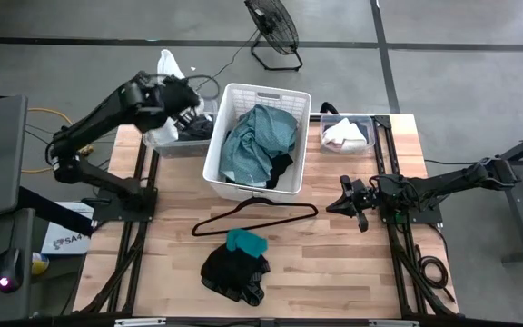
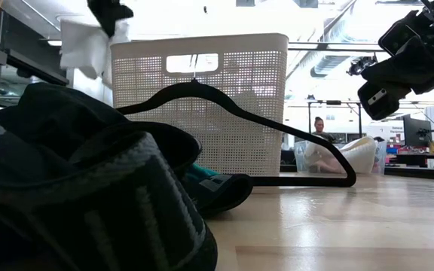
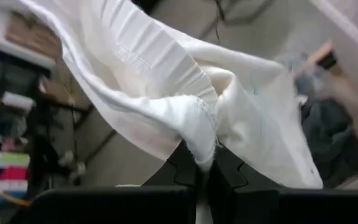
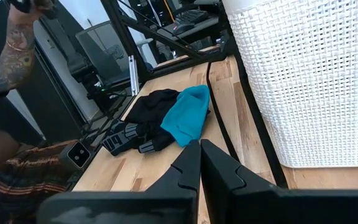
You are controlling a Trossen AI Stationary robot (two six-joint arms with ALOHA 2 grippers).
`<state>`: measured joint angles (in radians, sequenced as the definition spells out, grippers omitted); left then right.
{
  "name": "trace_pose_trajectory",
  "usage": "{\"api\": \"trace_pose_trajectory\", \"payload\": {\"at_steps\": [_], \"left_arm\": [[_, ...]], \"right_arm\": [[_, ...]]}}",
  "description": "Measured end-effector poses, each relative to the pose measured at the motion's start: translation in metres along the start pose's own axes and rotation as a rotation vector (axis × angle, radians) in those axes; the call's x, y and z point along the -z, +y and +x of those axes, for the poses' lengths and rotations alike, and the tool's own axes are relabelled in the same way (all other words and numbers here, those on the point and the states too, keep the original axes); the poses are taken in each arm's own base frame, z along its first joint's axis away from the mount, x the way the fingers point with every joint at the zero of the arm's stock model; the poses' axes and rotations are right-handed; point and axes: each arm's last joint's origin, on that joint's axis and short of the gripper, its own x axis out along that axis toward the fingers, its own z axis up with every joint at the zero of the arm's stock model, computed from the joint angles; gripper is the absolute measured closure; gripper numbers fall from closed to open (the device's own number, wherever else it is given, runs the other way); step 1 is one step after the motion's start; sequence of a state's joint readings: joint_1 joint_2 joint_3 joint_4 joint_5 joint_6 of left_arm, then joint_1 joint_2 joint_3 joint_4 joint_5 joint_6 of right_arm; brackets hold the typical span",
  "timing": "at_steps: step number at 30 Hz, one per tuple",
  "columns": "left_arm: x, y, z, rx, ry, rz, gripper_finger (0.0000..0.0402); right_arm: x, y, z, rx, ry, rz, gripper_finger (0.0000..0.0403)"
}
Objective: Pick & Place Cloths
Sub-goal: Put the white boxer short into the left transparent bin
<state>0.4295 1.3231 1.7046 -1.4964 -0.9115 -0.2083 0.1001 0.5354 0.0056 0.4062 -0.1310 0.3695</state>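
Observation:
My left gripper (image 1: 187,98) is raised over the table's far left, beside a small bin (image 1: 185,143) of dark cloths, and is shut on a white cloth (image 1: 169,65). In the low view that cloth (image 2: 81,45) hangs high beside the white basket (image 2: 202,98). The basket (image 1: 234,95) holds a large teal-green cloth (image 1: 257,141) and a black one. A small bright teal piece (image 1: 246,242) lies on a black cloth (image 1: 234,272) near the front edge. My right gripper (image 1: 345,202) hovers shut at the table's right, touching nothing. My left gripper pinches the white cloth between its two fingers (image 3: 229,171) at a bunched fold with a stitched hem (image 3: 204,146). How many layers, I cannot tell. The cloth is lifted clear of the table and drapes loosely around and beyond the fingers (image 3: 185,169).
A thin black wire hanger (image 1: 257,218) lies in front of the basket. A small bin (image 1: 348,134) at the far right holds white and pink cloth. A person's tattooed arm (image 4: 11,50) shows beyond the table's near edge. Bare wood lies between hanger and right gripper.

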Motion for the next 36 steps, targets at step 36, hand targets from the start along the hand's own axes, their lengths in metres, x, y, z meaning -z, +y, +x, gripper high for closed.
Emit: {"api": "trace_pose_trajectory", "payload": {"at_steps": [36], "left_arm": [[-0.022, -0.017, 0.165, 0.525, 0.448, -0.054, 0.0396]], "right_arm": [[0.0, 0.0, 0.0, 0.0, 0.0, 0.0, 0.04]]}}
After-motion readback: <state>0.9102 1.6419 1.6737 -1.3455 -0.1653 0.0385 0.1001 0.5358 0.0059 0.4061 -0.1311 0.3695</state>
